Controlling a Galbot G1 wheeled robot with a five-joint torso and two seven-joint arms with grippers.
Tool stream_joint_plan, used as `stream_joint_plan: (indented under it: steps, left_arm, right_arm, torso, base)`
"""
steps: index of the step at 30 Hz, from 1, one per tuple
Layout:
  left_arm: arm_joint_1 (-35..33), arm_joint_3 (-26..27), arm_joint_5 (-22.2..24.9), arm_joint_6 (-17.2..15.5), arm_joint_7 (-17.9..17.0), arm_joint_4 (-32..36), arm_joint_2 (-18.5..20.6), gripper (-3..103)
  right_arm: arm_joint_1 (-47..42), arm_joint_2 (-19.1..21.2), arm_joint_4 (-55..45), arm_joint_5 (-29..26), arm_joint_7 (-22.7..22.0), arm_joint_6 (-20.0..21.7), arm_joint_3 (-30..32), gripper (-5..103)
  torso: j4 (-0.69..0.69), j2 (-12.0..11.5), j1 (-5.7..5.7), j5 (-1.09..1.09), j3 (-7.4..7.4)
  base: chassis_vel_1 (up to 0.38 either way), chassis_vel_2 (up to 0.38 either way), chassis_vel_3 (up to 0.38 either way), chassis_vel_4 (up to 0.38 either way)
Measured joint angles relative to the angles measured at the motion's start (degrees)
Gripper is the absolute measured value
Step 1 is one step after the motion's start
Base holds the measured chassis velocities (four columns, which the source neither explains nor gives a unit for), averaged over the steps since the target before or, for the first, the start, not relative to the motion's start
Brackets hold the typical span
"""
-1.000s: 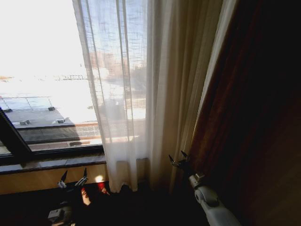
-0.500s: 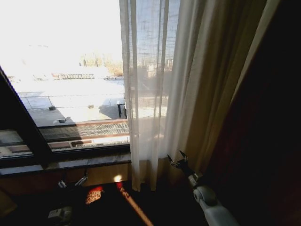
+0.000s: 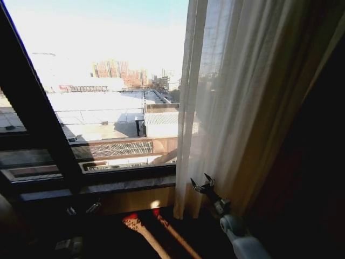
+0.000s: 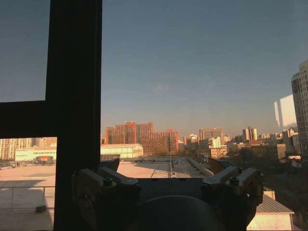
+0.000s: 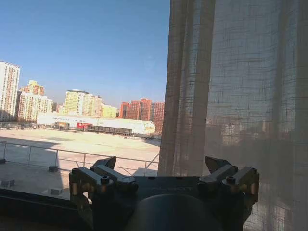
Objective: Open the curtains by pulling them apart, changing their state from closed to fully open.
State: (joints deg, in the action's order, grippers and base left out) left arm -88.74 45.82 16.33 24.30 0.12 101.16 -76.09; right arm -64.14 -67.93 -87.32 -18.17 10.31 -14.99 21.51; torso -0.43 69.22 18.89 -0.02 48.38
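Low down, right gripper point(image 3: 200, 183) spread wide and empty just beside the curtains point(image 3: 237, 102); left gripper point(image 3: 83, 207) likewise open below the dark window frame point(image 3: 38, 118).

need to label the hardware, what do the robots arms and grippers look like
The right gripper has dark, pointed two-prong fingers on a grey metal wrist and a rounded white arm segment. The left gripper looks the same, in shadow. In the wrist views, both show grey finger blocks with bolts on a dark rounded body.

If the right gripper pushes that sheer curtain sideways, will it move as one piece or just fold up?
Probably fold: the curtain hangs in loose vertical pleats, so it looks floppy. It is see-through in the right wrist view, so likely light. The open right gripper sits by its lower edge, so the top may lag.
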Motion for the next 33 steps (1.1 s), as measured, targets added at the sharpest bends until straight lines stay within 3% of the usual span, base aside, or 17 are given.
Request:
stream_joint_plan:
  steps: [4, 7, 20, 27, 33]
  left_arm:
    - [0.0, 0.0, 0.0, 0.0, -0.01, 0.0, 0.01, 100]
    - [0.0, -0.02, 0.0, 0.0, -0.02, 0.0, 0.0, 100]
    - [0.0, -0.04, 0.0, 0.0, 0.01, 0.0, -0.01, 100]
    - [0.0, -0.02, 0.0, 0.0, 0.01, 0.0, -0.01, 100]
    - [0.01, -0.02, 0.0, 0.0, 0.01, 0.01, -0.01, 100]
  right_arm:
    - [0.22, 0.04, 0.31, 1.44, 0.45, 0.52, 0.39, 100]
    - [0.39, 0.16, 0.85, 0.76, 3.41, 0.47, 0.77, 100]
    - [1.3, -0.2, 0.98, 0.49, 4.86, 0.57, 0.17, 100]
    - [2.09, -0.6, 1.23, 1.75, 3.07, -0.12, -0.71, 100]
    - [4.49, -1.64, 2.94, 2.92, -1.68, 0.06, -2.88, 100]
  torso:
    - [-0.02, 0.01, -0.01, -0.02, -0.01]
    - [-0.02, 0.01, 0.0, 0.01, 0.0]
    - [-0.03, 0.01, -0.02, 0.0, 0.0]
    - [-0.03, -0.01, 0.04, 0.01, 0.02]
    - [-0.04, -0.01, 0.02, 0.02, 0.01]
  base:
    - [0.089, 0.132, -0.129, -0.156]
    - [0.02, 0.002, -0.006, -0.015]
    - [-0.084, 0.035, 0.079, -0.045]
    - [-0.135, 0.159, 0.124, -0.149]
    - [-0.027, 0.03, 0.029, -0.016]
